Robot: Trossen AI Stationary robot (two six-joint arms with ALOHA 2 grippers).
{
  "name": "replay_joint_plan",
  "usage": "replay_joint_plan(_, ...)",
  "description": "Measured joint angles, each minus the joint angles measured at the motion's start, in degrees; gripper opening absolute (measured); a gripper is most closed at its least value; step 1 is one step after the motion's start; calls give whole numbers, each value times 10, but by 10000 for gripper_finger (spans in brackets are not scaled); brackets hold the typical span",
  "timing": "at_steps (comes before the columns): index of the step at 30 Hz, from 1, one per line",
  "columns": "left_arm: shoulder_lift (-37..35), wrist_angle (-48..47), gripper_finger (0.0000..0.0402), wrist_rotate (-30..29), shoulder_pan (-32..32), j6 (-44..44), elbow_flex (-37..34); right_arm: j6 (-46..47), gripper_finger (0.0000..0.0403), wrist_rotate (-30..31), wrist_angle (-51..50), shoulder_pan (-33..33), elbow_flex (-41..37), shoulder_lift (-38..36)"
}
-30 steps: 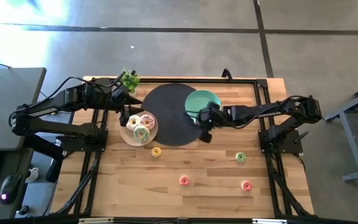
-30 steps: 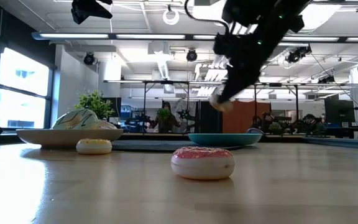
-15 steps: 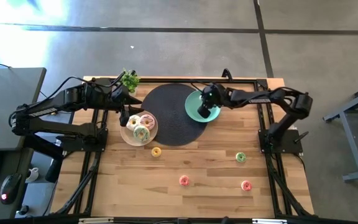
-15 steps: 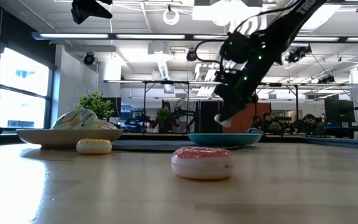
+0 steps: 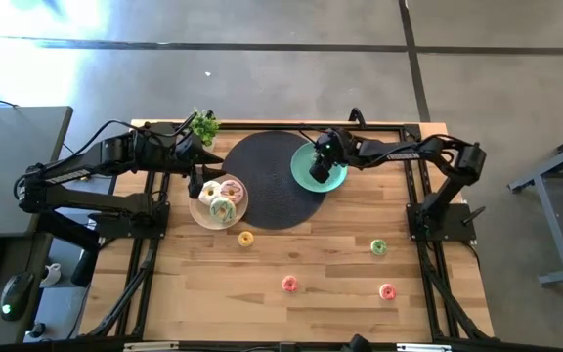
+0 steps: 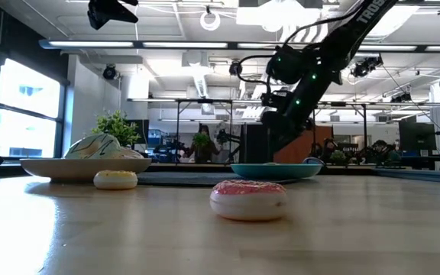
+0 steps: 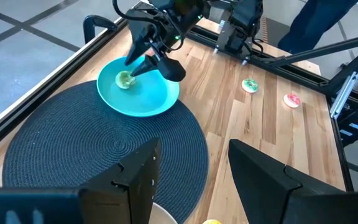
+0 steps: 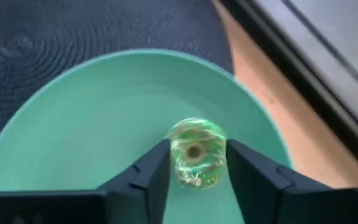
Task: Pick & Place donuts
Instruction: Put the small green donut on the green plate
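A small green donut (image 8: pixel 194 152) lies flat on the teal plate (image 8: pixel 98 118), between the fingers of my open right gripper (image 8: pixel 194 174), which hangs low over that plate (image 5: pixel 306 156). The left wrist view shows the same donut (image 7: pixel 124 79) beside the right gripper's fingertips. Three larger donuts (image 5: pixel 221 198) sit on the beige plate (image 5: pixel 195 212). Loose on the wood are a yellow donut (image 5: pixel 245 238), a green one (image 5: pixel 378 247), a red-orange one (image 5: pixel 289 284) and a pink one (image 5: pixel 387 291). My left gripper (image 7: pixel 191 180) waits open, held high over the beige plate's far side. My right gripper has one finger (image 8: pixel 157 171) on each side of the small green donut, coming at it slanting from above. The donut rests on the teal plate's floor. Whether the fingers touch its sides (image 8: pixel 174 155) I cannot tell.
The teal plate overlaps the right edge of a round dark woven mat (image 5: pixel 267 186); the beige plate overlaps its left edge. A small green plant (image 5: pixel 203 125) stands at the far left. Black frame rails (image 5: pixel 418 210) run along the table's sides. Bare wood lies along the near half.
My right gripper has gone from the mat's near right edge toward the table's far edge, then come down over the teal plate. The small donut that hung at its fingertips above the table now lies on that plate.
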Motion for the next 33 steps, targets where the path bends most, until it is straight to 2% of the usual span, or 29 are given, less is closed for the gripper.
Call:
replay_joint_plan(3, 0, 0, 191, 0, 0, 0, 0, -12, 180, 30, -37, 0, 15, 0)
replay_joint_plan(6, 0, 0, 191, 0, 0, 0, 0, -14, 187, 18, -106, 7, 43, -4)
replay_joint_plan(12, 0, 0, 191, 0, 0, 0, 0, -27, 173, -34, -381, 72, 145, -5)
replay_joint_plan(14, 0, 0, 191, 3, 0, 0, 0, -1, 167, -63, -477, 111, 177, -5)
replay_joint_plan(19, 0, 0, 191, 11, 0, 0, 0, 92, 164, -204, -667, 216, 203, -5)
replay_joint_plan(23, 0, 0, 191, 11, 0, -3, 0, 149, 167, -214, -708, 287, 156, -6)
replay_joint_plan(28, 0, 0, 191, 11, 0, -4, 0, 260, 164, -170, -686, 340, 69, -5)
replay_joint_plan(33, 0, 3, 191, 13, 0, -25, 0, 274, 155, -216, -679, 371, 27, -5)
